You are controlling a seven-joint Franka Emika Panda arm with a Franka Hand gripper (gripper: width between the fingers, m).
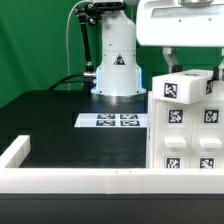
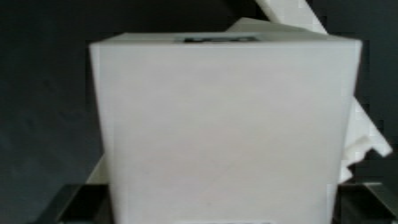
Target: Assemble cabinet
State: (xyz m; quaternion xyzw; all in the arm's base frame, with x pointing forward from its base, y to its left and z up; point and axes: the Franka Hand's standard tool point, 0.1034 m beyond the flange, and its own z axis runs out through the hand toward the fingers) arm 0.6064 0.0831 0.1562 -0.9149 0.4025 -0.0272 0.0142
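White plastic tagged top block of the cabinet (image 1: 190, 125) seems clamped by the robot's gripper (image 1: 190, 62), awaiting careful placement; grip partly hidden.

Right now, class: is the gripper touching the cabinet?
Yes. In the exterior view the gripper sits at the top of the cabinet, its fingertips partly hidden. The wrist view shows the cabinet's white face filling the picture, with the finger pads against both its sides.

White arm (image 1: 117, 55) — black joint, black cable, triangle sticker on base.
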